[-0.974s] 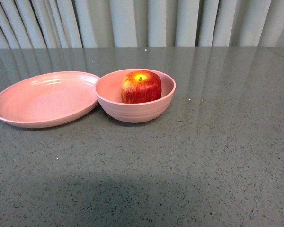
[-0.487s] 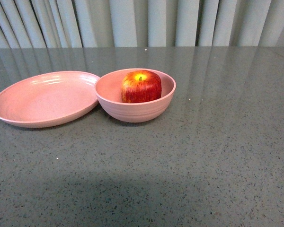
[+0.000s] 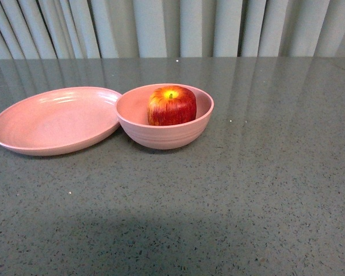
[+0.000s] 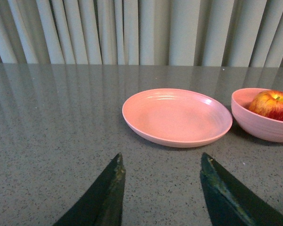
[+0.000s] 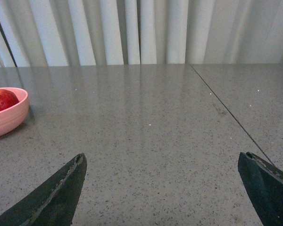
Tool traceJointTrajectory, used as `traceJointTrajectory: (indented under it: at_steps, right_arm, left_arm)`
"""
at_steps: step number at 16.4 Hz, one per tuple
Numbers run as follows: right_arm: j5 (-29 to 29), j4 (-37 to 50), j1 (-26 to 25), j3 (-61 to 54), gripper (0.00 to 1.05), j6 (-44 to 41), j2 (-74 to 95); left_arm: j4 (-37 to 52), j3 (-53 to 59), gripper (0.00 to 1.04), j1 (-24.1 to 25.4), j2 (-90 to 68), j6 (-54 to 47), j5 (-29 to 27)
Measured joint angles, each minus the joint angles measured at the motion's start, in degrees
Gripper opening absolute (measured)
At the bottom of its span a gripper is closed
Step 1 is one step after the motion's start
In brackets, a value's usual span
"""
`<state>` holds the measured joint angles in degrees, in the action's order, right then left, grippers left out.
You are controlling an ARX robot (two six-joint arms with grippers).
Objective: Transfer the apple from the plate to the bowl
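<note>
The red apple (image 3: 172, 106) with its yellow stem patch sits upright inside the deep pink bowl (image 3: 161, 135) at the table's middle. Touching the bowl's left side is the shallow pink plate (image 3: 52, 121), with nothing on it. Neither arm shows in the front view. In the left wrist view my left gripper (image 4: 161, 157) is open over bare table, short of the plate (image 4: 177, 117), with the bowl (image 4: 259, 127) and apple (image 4: 273, 104) beyond it. My right gripper (image 5: 162, 157) is open wide over bare table, the bowl (image 5: 7, 120) and apple (image 5: 2, 100) off to one side.
The grey speckled tabletop (image 3: 247, 190) runs back to pale pleated curtains (image 3: 178, 29). A seam line (image 5: 226, 115) crosses the table in the right wrist view.
</note>
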<state>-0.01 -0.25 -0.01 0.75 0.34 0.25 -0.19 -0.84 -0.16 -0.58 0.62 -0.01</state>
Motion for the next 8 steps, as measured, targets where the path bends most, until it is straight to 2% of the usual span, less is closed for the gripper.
traceJointTrajectory:
  at_steps: [2, 4, 5, 8]
  right_arm:
    - [0.0, 0.0, 0.0, 0.0, 0.98, 0.0, 0.0]
    - [0.0, 0.0, 0.0, 0.0, 0.98, 0.0, 0.0]
    - [0.0, 0.0, 0.0, 0.0, 0.98, 0.0, 0.0]
    - [0.0, 0.0, 0.0, 0.0, 0.98, 0.0, 0.0]
  left_arm:
    - [0.0, 0.0, 0.74, 0.0, 0.0, 0.0, 0.0]
    - [0.0, 0.0, 0.89, 0.0, 0.0, 0.0, 0.0]
    - [0.0, 0.0, 0.99, 0.0, 0.0, 0.0, 0.0]
    - [0.0, 0.0, 0.98, 0.0, 0.0, 0.0, 0.0]
